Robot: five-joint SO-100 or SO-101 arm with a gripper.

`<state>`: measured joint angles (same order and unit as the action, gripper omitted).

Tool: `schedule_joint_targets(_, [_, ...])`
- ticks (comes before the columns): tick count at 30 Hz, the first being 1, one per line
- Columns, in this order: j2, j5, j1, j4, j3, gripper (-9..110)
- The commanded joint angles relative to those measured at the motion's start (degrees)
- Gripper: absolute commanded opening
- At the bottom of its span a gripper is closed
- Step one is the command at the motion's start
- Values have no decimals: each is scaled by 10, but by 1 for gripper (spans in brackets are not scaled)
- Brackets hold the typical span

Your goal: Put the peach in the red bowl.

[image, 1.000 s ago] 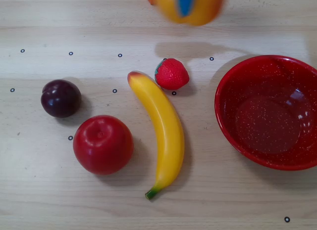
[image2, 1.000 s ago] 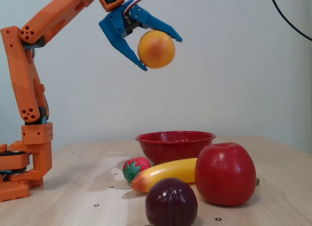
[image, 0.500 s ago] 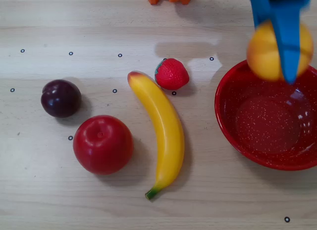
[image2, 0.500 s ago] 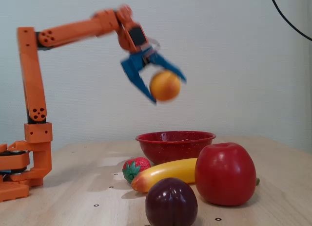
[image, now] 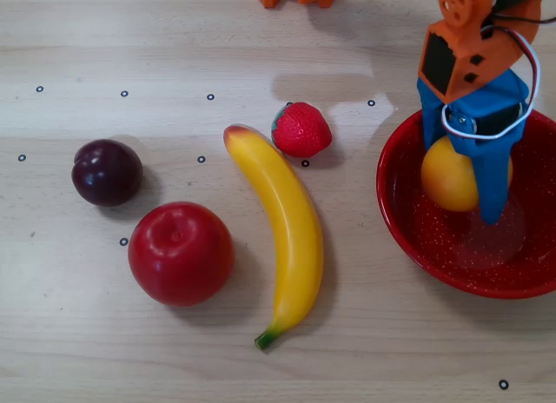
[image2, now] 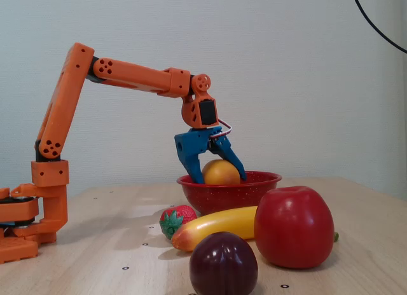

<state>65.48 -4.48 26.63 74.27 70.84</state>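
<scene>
The peach is yellow-orange and sits between my blue fingers, inside the rim of the red bowl at the right. My gripper is shut on the peach from above. In the fixed view the peach shows half above the bowl's rim, with the gripper straddling it, one finger on each side. I cannot tell whether the peach touches the bowl's bottom.
On the table lie a banana, a strawberry, a large red apple and a dark plum, all left of the bowl. The arm's orange base stands at the left of the fixed view.
</scene>
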Motion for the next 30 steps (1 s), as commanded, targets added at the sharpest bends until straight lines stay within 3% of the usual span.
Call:
schedule_joint_targets(1, [24,-23,13,16,-57,46])
schedule_joint_targets(9, [21,-31,13,0,-57,53])
schedule_joint_targets(20, [167,4,-13,86,-150,42])
schedule_joint_targets(26, [321,-4,-57,132,-79,39])
schedule_joint_targets(30, [428,-18,-91,149,8,29])
